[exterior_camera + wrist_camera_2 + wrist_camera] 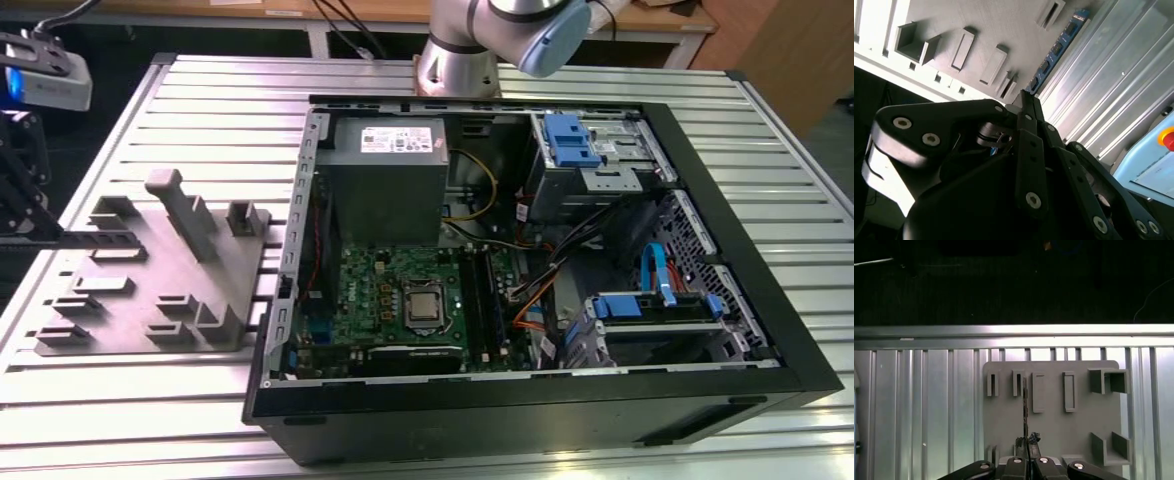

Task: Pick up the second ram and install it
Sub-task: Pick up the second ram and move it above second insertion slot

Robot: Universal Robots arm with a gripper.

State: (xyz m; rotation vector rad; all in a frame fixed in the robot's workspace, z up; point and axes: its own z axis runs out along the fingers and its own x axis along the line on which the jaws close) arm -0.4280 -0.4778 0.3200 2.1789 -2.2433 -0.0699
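The second ram [1059,47] is a slim board with small chips, and it looks blue in the second wrist view. My gripper [1026,97] is shut on one end of it. In the first wrist view the ram [1025,405] shows edge-on as a thin dark line running from my gripper [1025,446] out over the grey tray [1054,435]. In the exterior view my gripper [24,190] is at the far left edge, and the ram [87,237] is a dark bar over the tray's [160,300] left end. I cannot tell whether the ram touches the tray.
The open computer case [534,390] lies to the exterior view's right of the tray, with the motherboard [387,290], processor [427,308] and dark memory slots [483,300] facing up. Power supply [387,160], drive cages [594,150] and cables crowd the case. The arm's base [461,60] stands behind it.
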